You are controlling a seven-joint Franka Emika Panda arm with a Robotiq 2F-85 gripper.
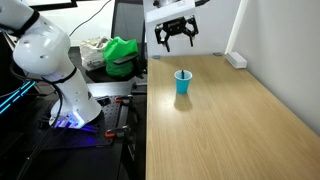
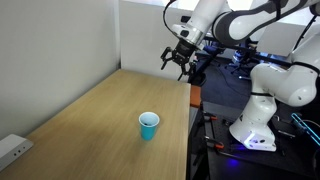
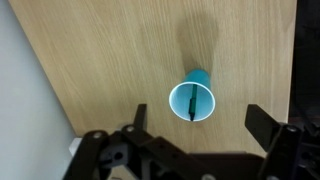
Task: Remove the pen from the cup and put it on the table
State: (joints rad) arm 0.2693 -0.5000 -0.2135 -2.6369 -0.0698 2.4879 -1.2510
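A blue cup (image 1: 182, 82) stands upright on the wooden table (image 1: 230, 130); it shows in both exterior views (image 2: 148, 125). In the wrist view I look down into the cup (image 3: 191, 100) and see a dark pen (image 3: 189, 103) standing inside it. My gripper (image 1: 175, 36) hangs high above the table, well above and behind the cup, also in an exterior view (image 2: 176, 60). Its fingers are spread wide and hold nothing; in the wrist view the gripper (image 3: 198, 117) frames the cup from above.
A white power strip (image 1: 236, 60) lies at the table's edge by the wall, also seen in an exterior view (image 2: 12, 150). A green bag (image 1: 121, 55) and clutter sit on a black chair beside the table. My arm's base (image 2: 262, 110) stands off the table.
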